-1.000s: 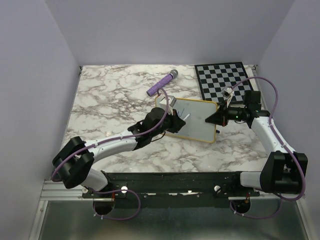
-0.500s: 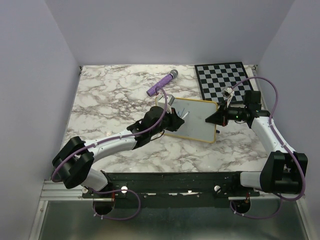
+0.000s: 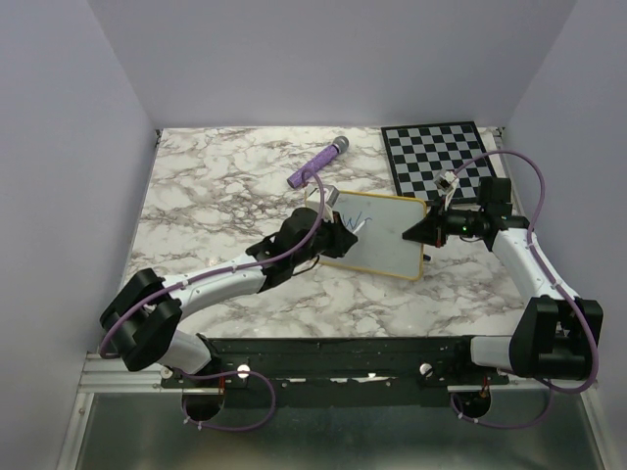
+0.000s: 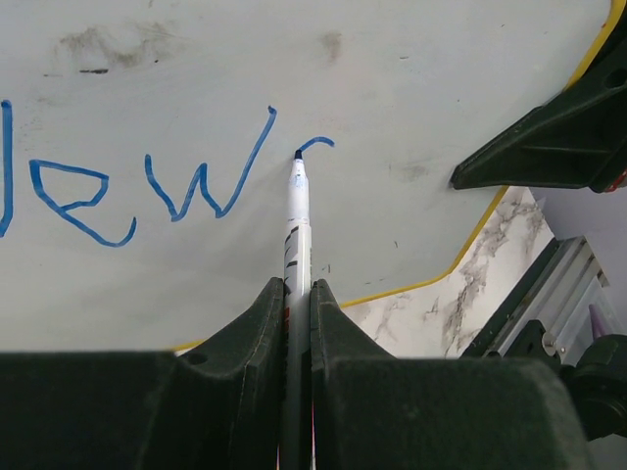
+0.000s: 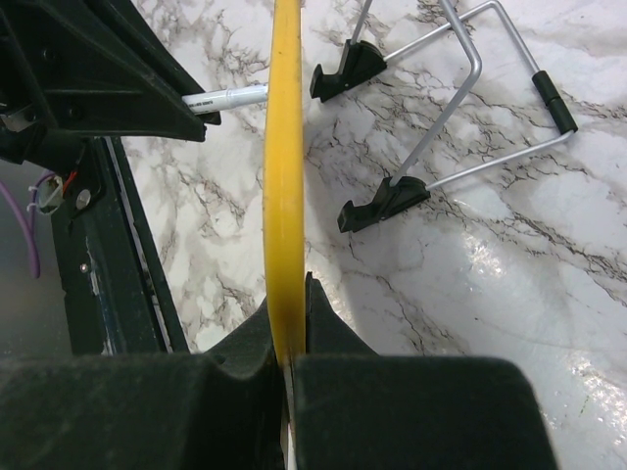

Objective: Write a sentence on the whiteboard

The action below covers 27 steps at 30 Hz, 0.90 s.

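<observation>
The marble-patterned table [image 3: 216, 186] fills most of the floor of the white booth, and a black-and-white checkered board [image 3: 436, 157] lies flat at its far right corner. Just near of that, right of centre, is the whiteboard [image 3: 387, 245], its face tilted up, held in the air in front of an empty wire stand [image 5: 431, 127] with black feet resting on the marble. The right gripper [image 3: 416, 233] comes in from the right and is clamped onto the board's right edge, the yellow frame [image 5: 284, 176] pinched between its jaws in the wrist view. The left gripper [image 3: 343, 235] reaches across from the near left to the board's left part, clenched around a white marker pen [image 4: 297, 211] that sticks out straight ahead of the fingers. A purple cylinder [image 3: 316, 164] lies on the table just beyond the board's far left corner. The pen's blue tip touches the board at the start of a small hooked stroke, right after the blue lettering [image 4: 147, 191], which reads "ew" with part of a letter before it.
</observation>
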Motion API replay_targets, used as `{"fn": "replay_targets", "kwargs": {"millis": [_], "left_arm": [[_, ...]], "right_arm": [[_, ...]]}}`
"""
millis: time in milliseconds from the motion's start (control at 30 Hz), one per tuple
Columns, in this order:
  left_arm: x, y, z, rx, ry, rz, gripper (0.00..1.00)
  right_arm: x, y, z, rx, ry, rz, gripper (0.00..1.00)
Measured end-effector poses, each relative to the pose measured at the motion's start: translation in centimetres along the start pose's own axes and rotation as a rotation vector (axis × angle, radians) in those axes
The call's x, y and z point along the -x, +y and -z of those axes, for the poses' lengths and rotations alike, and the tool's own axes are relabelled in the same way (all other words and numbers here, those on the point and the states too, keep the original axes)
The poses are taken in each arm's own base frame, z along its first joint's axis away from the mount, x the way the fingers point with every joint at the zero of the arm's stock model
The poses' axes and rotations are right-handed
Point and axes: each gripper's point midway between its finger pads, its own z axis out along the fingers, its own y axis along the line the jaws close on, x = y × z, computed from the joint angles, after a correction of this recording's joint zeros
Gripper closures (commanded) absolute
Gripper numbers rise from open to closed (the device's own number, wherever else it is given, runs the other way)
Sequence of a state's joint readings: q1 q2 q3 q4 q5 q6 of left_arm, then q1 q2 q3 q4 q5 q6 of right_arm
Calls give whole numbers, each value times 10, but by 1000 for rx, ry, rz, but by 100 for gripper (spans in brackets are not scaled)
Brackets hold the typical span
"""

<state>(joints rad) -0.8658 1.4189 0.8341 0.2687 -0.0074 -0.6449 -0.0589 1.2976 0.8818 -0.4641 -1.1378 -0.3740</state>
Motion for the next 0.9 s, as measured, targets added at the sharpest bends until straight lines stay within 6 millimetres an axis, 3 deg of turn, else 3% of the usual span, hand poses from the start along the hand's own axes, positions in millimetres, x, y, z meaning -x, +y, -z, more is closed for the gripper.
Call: {"fn": "replay_targets", "kwargs": {"millis": [900], "left_arm": [[-29,2,4,-23,127,15,100]], "right_arm": [[0,0,0,0,0,0,99]]}}
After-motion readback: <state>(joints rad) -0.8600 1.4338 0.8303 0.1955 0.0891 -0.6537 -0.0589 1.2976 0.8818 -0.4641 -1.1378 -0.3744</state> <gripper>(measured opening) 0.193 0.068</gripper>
